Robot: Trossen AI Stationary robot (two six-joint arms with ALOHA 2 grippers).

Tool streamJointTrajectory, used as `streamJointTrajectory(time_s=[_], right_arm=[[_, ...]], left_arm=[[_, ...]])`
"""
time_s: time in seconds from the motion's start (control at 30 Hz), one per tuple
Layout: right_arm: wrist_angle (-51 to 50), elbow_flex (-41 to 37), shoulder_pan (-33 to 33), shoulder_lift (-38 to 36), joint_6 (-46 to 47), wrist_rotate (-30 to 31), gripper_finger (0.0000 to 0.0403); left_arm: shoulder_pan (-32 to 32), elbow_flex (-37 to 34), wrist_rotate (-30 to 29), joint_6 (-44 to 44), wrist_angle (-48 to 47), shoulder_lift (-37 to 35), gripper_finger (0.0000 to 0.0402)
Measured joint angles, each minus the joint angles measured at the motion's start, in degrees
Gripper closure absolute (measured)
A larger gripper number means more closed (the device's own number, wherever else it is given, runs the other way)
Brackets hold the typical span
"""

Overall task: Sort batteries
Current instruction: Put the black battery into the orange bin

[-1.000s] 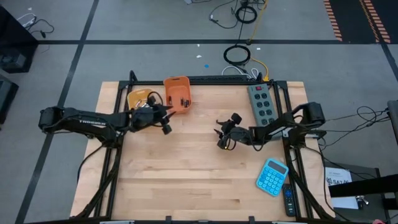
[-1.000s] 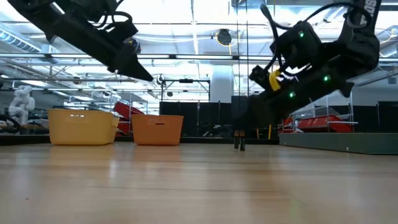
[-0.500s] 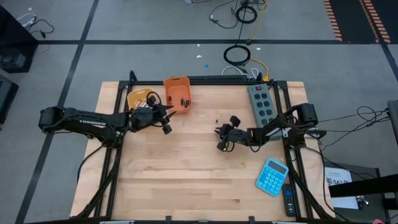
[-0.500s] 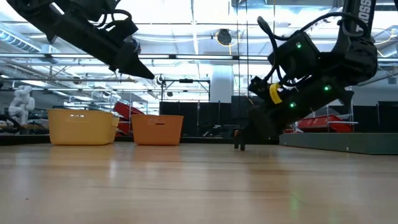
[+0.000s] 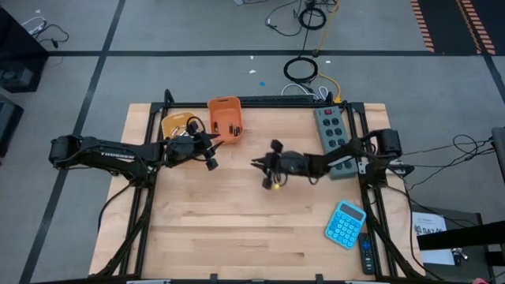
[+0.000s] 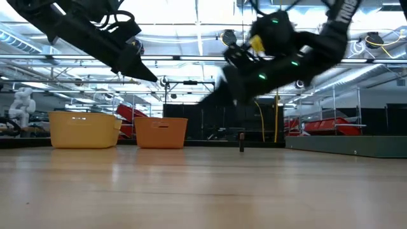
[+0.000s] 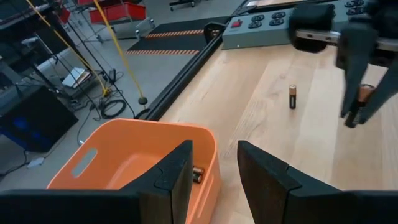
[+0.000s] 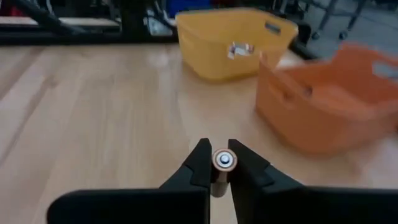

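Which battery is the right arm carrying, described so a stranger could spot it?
Start at the orange bin at the table's far edge, then look right to the right tool raised over mid-table. The battery is pinched between its fingers, copper-coloured end showing. The other loose battery lies on the wood; this one is off the table.

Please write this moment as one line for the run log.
right hand: shut on battery, mid-table, raised | left hand: part open, beside orange bin | one battery lies on table
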Motion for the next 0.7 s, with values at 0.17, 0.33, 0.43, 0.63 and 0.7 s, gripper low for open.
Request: streamJointTrajectory(time_s=[0.17,0.33,0.43,0.63,0.7], right_arm=[[-5.8,11.2,-6.6,3.2,-6.2,-8.7,0.0387],[-15.5,26.8,-14.0,10.8,-7.3,-16.2,0.0387],[-21.5,37.2,-16.8,16.7,-6.8,-18.0,0.0387],[-43.7,58.8,-20.9,24.9,-7.7,-18.4,0.0385],[-50.4,65.0,-22.2,26.9,-7.8,-18.5,0.0384]], left_arm=[[0.4,0.1,-9.7,7.6,2.8,0.0,0.0265],[3.7,4.3,-19.5,17.5,3.2,-0.5,0.0265],[6.3,6.4,-19.1,18.1,3.0,-0.9,0.0265],[10.8,4.8,-7.7,14.7,-0.5,-4.3,0.0269],[13.0,3.8,-3.1,13.5,-2.2,-5.8,0.0275]])
